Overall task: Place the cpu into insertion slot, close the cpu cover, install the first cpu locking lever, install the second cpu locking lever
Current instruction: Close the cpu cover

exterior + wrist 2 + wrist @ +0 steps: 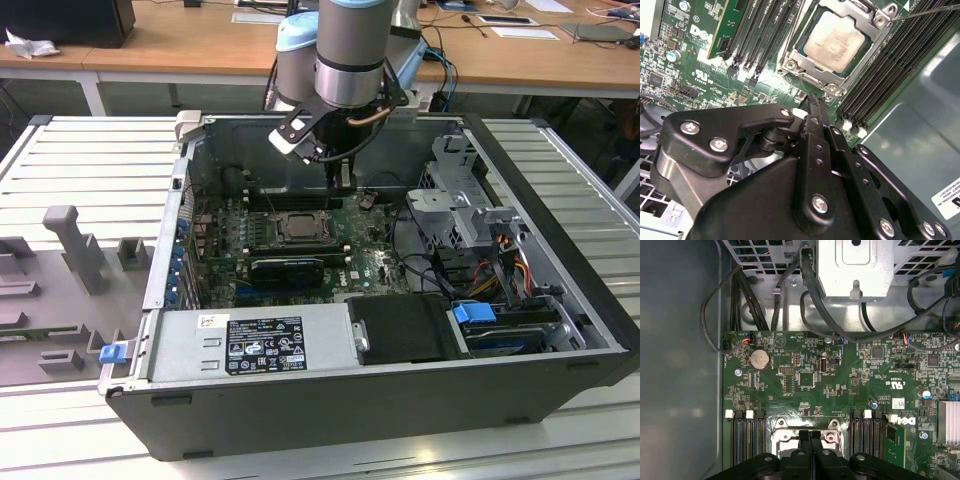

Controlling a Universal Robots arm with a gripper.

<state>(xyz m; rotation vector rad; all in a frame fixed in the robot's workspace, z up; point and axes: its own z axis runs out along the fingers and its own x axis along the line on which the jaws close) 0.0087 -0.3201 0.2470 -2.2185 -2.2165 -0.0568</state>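
Note:
The cpu (834, 41), a pale silver square, lies in the insertion slot (300, 226) on the green motherboard (850, 385). The cpu cover (812, 79), a metal frame with a square window, lies flat around the chip. A thin locking lever (932, 10) runs off from one socket corner. My gripper (814, 100) hangs just above the board beside the socket's edge, fingers pressed together and holding nothing. In the first wrist view the gripper (810, 436) covers part of the socket frame (782, 432). In the exterior view the gripper (341, 183) sits behind the socket, toward the case's far wall.
Black memory slots (875, 75) flank the socket on both sides. A long black card (288, 268) lies in front of it. A metal drive cage (455, 200) with black cables (815, 305) stands to the exterior view's right, the power supply (250, 345) at the front.

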